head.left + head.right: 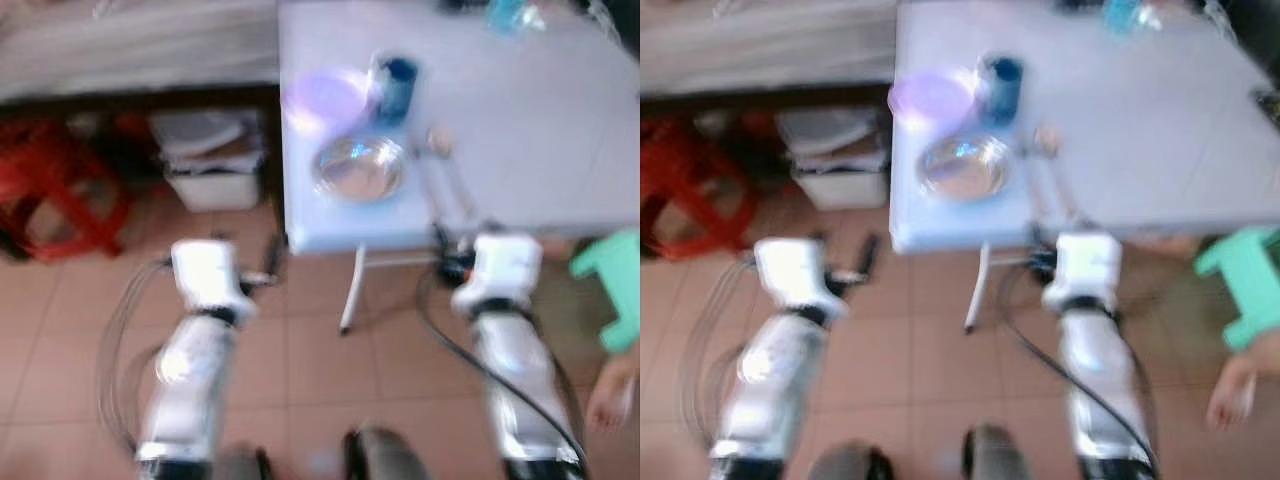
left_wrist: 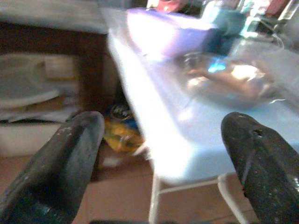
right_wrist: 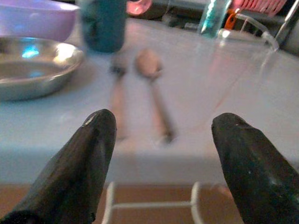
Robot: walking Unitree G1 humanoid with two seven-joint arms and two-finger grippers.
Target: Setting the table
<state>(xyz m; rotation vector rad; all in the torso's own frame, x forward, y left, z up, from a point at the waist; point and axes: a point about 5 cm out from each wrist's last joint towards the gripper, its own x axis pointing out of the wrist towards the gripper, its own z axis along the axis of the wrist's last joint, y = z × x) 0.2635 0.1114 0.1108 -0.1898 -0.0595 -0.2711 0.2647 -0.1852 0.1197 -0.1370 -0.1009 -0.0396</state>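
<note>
Head views, both blurred, look down on a pale blue desk [image 1: 520,130] standing on a tiled floor [image 1: 320,380], with the two silver arms reaching toward its near edge. Near that edge sits a steel bowl [image 1: 358,168], with a purple bowl [image 1: 322,98] just behind it and a dark blue cup [image 1: 397,85] beside the purple one; a spoon [image 1: 440,150] and a second utensil lie to the right of the steel bowl. A red stool [image 1: 55,195] and a white bin [image 1: 212,160] stand on the floor to the left, a green stool [image 1: 615,280] to the right, and a person's foot [image 1: 610,395] shows low at the right edge. Right wrist view adds detail: the right claw [image 3: 161,154] is spread wide just short of the desk edge, with the spoon [image 3: 154,79] and a fork [image 3: 117,88] lying side by side ahead of it. Left wrist view shows the left claw [image 2: 163,163] also spread, facing the desk's corner, the steel bowl [image 2: 229,79] beyond.
</note>
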